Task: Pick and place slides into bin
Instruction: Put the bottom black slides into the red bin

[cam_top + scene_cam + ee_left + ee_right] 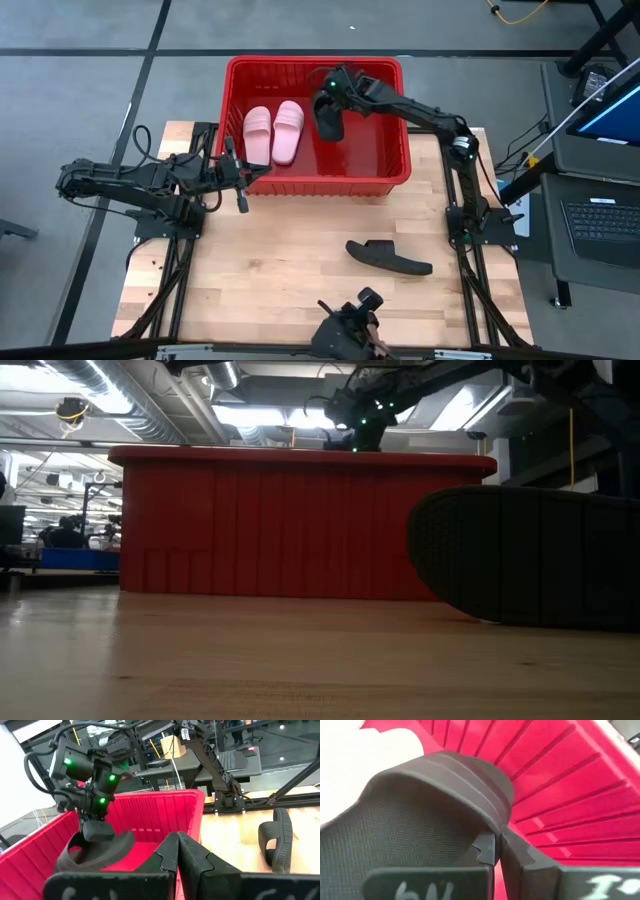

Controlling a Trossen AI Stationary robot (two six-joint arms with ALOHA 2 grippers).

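Low view: bin [300,525] front wall hides all contents; pink sandals inside bin not visible here. Black sandal on table [535,560] in front of bin, cut off by right picture edge, sole only. Right wrist view: held black sandal [420,820] fills lower left of frame, cut off at left and bottom edges; white blur beside it inside bin, cannot tell what. Left wrist view: bin's near wall hidden behind left gripper [177,855].
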